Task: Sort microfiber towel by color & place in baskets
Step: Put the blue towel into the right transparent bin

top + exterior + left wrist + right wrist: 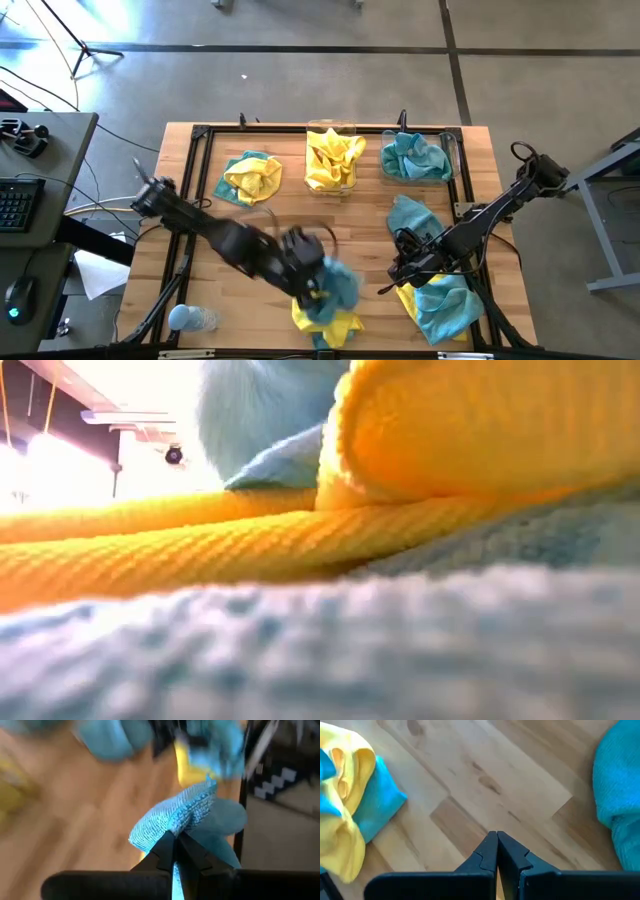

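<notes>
Two clear baskets stand at the table's far edge. One (347,130) holds yellow microfiber towel, the other (452,150) holds teal towel. My left gripper (312,285) is over the near-middle pile, shut on a teal towel (185,812) above a yellow towel (340,325). My right gripper (497,836) hovers shut over bare wood, between a loose teal towel (410,215) and a teal-and-yellow pile (440,305). Another yellow-and-teal heap (250,178) lies at the far left. My left gripper pinches a bunched fold of the teal towel (176,822) between its two fingers, which slant down toward the table's right side. The cloth bulges out beyond the fingertips, raised off the wood. Whether its lower end still lies on the yellow towel I cannot tell.
A pale blue plastic bottle (190,318) lies at the near left corner. Towels pressed close to the lens fill the low view, yellow (480,430) over teal (380,650). Bare wood shows in the table's middle (350,220).
</notes>
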`<state>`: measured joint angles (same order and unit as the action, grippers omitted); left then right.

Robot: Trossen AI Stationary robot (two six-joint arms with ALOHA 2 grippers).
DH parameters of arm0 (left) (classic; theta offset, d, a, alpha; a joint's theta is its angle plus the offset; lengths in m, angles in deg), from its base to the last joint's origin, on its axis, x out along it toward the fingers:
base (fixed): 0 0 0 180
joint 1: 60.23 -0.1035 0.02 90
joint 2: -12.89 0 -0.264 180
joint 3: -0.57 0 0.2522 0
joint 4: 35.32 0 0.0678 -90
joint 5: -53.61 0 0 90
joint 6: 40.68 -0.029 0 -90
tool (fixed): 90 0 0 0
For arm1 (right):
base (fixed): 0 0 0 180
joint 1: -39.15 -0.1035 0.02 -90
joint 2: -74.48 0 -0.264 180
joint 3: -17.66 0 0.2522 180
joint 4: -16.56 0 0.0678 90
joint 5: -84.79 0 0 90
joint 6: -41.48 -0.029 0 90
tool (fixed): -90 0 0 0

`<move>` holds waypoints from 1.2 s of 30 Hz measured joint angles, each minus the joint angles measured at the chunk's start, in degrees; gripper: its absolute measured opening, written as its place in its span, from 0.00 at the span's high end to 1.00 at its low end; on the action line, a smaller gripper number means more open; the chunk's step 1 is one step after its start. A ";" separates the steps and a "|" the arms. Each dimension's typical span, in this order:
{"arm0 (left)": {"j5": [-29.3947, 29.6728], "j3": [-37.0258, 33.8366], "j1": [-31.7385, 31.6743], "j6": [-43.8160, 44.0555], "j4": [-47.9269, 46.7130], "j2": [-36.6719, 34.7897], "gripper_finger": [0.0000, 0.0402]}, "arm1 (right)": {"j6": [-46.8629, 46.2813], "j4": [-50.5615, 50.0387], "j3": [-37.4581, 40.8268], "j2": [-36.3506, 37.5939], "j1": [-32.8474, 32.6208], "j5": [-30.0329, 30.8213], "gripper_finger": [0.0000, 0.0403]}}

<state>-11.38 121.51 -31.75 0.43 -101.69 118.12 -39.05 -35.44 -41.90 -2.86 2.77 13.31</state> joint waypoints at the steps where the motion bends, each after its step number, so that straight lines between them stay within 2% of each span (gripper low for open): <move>1: 1.73 0.00 -0.49 -1.52 -0.04 -1.96 1.00 | 0.03 0.00 0.00 0.00 0.00 0.91 1.00; 6: 6.31 0.00 -4.71 -10.40 -0.30 -10.12 1.00 | 0.25 2.12 0.00 0.00 0.01 7.28 0.97; 11: 3.99 0.00 -12.45 -19.70 -0.39 -14.31 1.00 | 8.13 12.35 0.00 0.04 1.28 13.53 0.86; 17: -8.43 -0.27 -23.89 -28.15 -3.76 -14.02 1.00 | 25.90 25.63 -2.22 0.55 6.84 20.98 0.69; 23: -19.17 -0.61 -33.04 -35.65 -12.67 -10.45 1.00 | 47.72 26.21 -14.61 0.59 13.32 23.99 0.55; 27: -28.87 -0.61 -35.91 -42.67 -11.54 -8.45 1.00 | 60.97 26.33 -21.73 0.34 17.88 24.89 0.50; 31: -36.53 -0.61 -36.31 -49.51 -6.26 -7.45 1.00 | 64.42 26.18 -24.87 -1.97 22.25 23.00 0.47; 36: -40.62 -0.52 -37.54 -56.13 -4.06 -7.45 1.00 | 62.46 26.51 -25.84 -6.88 25.05 18.94 0.47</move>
<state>-52.00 120.98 -69.29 -55.70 -105.75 110.67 23.41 -8.93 -67.74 -9.74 27.82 32.26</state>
